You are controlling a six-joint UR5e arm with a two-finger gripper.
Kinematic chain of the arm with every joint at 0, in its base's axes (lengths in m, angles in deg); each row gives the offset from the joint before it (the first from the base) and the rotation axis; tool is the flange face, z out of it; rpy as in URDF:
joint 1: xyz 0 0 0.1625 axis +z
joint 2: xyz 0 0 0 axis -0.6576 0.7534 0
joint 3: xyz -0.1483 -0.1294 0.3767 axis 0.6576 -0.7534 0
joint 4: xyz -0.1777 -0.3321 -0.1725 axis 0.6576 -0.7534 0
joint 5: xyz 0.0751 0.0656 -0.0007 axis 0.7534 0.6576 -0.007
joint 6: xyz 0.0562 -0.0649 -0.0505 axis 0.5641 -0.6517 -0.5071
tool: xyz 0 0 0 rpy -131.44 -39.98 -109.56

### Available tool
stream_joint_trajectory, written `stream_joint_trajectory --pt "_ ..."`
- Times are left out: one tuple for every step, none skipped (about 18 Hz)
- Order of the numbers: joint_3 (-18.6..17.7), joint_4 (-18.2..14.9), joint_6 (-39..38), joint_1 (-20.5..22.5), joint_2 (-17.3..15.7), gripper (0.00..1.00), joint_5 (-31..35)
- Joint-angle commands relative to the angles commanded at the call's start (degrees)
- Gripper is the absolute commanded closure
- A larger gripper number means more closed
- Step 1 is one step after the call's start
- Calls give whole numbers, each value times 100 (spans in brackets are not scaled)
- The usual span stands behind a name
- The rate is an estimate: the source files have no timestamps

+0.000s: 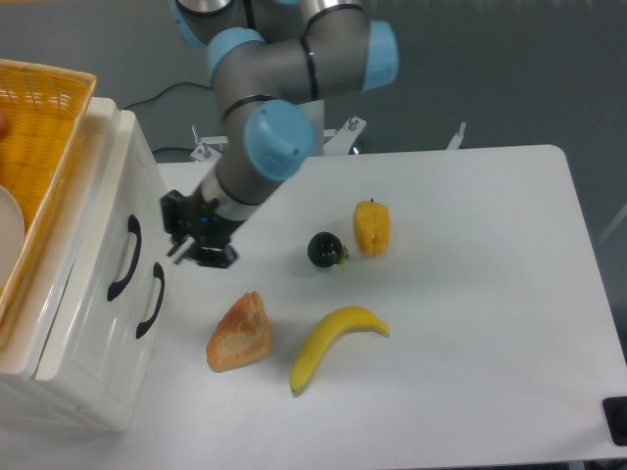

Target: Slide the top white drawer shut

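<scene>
Drawer-closing looks to be done, with the gripper now leaving the drawer: the glossy white plastic top drawer [83, 235] with its curved black handle [124, 257] sits at the nine o'clock side of the white table [490, 323], under a yellow woven basket [39, 127], and its front panel appears to sit flush with the lower white drawer front [118, 333]. The grey and blue robot arm [274, 88] reaches down from twelve o'clock, and its black two-finger gripper [192, 253] hovers just beside the upper panel, at about three o'clock from the handle; whether the fingers are wide or narrow cannot be told, and they seem to hold nothing. Contact with the panel is not clear. The next move likely calls for a move toward three o'clock, away from the drawer. Lying apart toward the table's middle are a brown bread piece [239, 333], a yellow banana [333, 343], a dark round fruit [324, 250] and a yellow bell pepper [371, 227].
</scene>
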State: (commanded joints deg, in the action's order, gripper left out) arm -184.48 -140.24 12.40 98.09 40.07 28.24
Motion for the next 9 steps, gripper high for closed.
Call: stream_joint_trajectory --pt "18 0 0 141 0 35 0" --pt "27 0 0 307 -9 11 18" --pt "44 9 0 457 -17 0 88" --pt "62 9 0 606 -26 0 167" --pt "79 9 0 747 -35 0 246" --pt "97 9 9 922 -35 0 299" --pt "97 9 52 1116 -44 0 343" --pt "123 9 235 1274 -44 0 378" --pt "141 9 524 1432 -35 0 474"
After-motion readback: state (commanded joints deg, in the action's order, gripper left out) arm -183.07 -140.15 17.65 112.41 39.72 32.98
